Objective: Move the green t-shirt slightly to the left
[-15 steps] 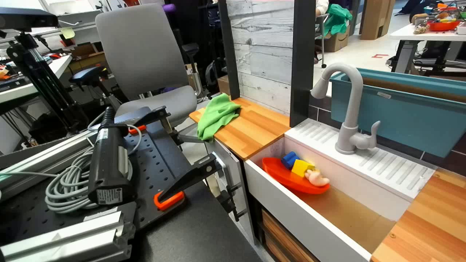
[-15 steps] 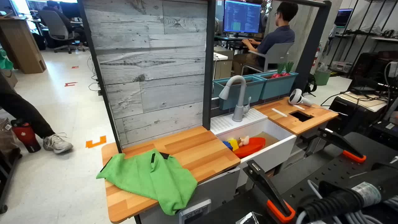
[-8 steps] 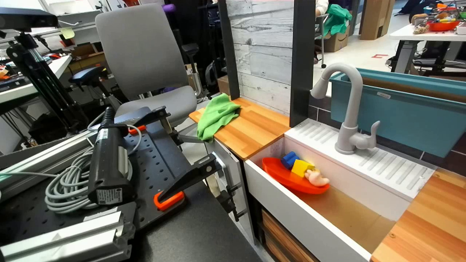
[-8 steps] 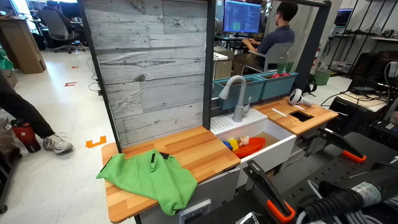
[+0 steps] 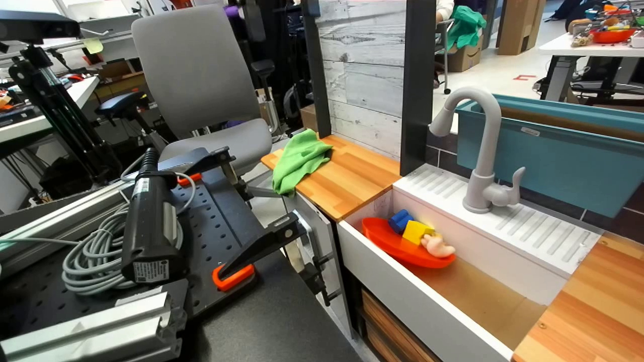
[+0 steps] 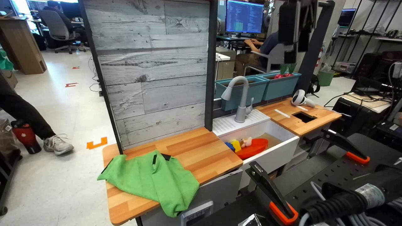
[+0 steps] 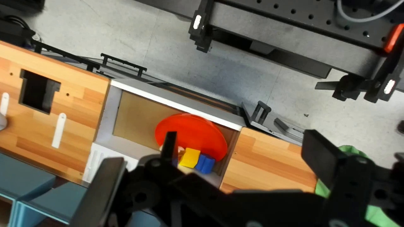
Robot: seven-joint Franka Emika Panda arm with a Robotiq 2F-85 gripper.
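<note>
The green t-shirt lies crumpled on the left wooden counter in an exterior view (image 6: 150, 179), one part hanging over the front edge. It also shows on the counter's far end in an exterior view (image 5: 302, 161). In the wrist view, parts of the green t-shirt (image 7: 378, 216) show at the right, mostly hidden behind a finger. My gripper (image 7: 241, 142) is open and empty, its fingers wide apart, high above the sink and counter. In an exterior view the dark gripper (image 6: 296, 34) hangs at the top right, far from the t-shirt.
The sink (image 6: 273, 150) holds a red dish (image 7: 195, 134), a yellow block (image 7: 190, 157) and a blue block (image 7: 205, 164). A grey faucet (image 6: 241, 100) stands behind it. An upright panel (image 6: 157, 72) backs the counter. Clamps (image 6: 273, 194) stand on the black table in front.
The gripper has come into view at the top of both exterior views. The green t-shirt and the other objects have not moved.
</note>
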